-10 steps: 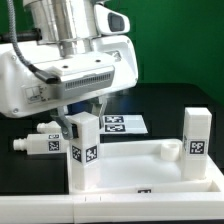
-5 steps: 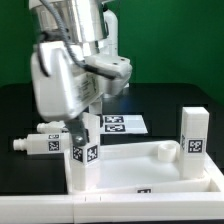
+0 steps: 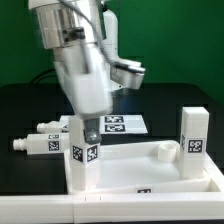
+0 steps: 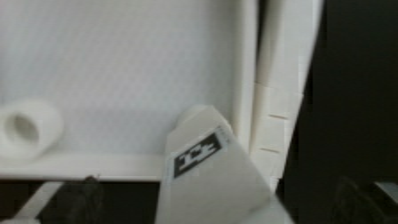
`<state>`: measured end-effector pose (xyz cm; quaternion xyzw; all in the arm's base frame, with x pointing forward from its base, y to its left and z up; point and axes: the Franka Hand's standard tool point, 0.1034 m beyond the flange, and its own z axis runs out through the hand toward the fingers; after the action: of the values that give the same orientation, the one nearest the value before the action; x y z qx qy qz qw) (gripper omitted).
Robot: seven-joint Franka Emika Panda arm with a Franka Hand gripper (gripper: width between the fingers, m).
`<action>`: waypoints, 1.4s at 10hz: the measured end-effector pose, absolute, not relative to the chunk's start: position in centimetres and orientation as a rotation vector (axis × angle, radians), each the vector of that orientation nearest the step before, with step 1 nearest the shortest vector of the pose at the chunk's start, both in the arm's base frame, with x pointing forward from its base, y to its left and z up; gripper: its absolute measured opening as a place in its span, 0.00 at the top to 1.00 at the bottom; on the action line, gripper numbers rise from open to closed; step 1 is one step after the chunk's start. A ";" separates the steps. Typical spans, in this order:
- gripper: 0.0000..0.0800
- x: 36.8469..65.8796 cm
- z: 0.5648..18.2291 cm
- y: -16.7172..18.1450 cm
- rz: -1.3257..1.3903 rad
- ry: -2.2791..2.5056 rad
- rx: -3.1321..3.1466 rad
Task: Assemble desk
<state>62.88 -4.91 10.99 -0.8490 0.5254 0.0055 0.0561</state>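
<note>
Your gripper (image 3: pixel 89 126) hangs open astride the upright white blocky tagged leg (image 3: pixel 82 155) at a corner of the white rimmed plastic tabletop (image 3: pixel 135 168), holding nothing

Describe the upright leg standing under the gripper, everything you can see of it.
The leg is a white, blocky, plastic-looking post with black-and-white square tags on two visible faces. It stands upright at the corner of the tabletop on the exterior view's left. The gripper hangs over its top, jaws open on either side. The wrist view shows gaps, so nothing grips it.
</note>
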 end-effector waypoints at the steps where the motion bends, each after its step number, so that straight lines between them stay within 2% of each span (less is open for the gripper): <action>1: 0.19 63.1 11.2 -5.0 0.015 1.385 -2.715; 2: 0.19 63.1 11.1 -5.0 0.015 1.421 -2.694; 4: 0.51 63.1 11.1 -5.0 0.016 1.447 -2.682; 5: 0.65 63.1 11.1 -5.0 0.019 1.496 -2.655; 7: 0.64 63.1 11.3 -5.6 0.035 1.828 -2.438; 10: 0.64 63.3 11.1 -5.5 0.059 2.431 -1.778; 14: 0.64 63.0 11.1 -5.4 0.062 2.475 -1.737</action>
<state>62.98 -5.35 11.15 -0.5733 0.8170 0.0206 0.0585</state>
